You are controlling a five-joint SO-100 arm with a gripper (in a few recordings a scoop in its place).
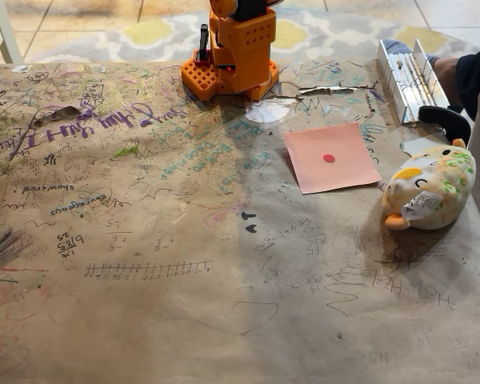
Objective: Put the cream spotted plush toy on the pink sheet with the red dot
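A table (184,320) covered in scribbled brown paper carries the orange arm base (230,68) at the far edge, a pink sheet (330,158) right of centre, and a plush (429,190) just beside it, apart.

One cream spotted plush toy (429,189), near the right edge of the table. One pink sheet with the red dot (330,158), right of centre, just left of the plush; one red dot (329,158) on it. One orange robot arm base (231,56), far centre. One metal rail piece (406,78), far right. One black curved handle-like object (446,120), far right, just behind the plush. One brown paper table cover (184,264), scribbled all over. One person's sleeve (474,74), far right edge.
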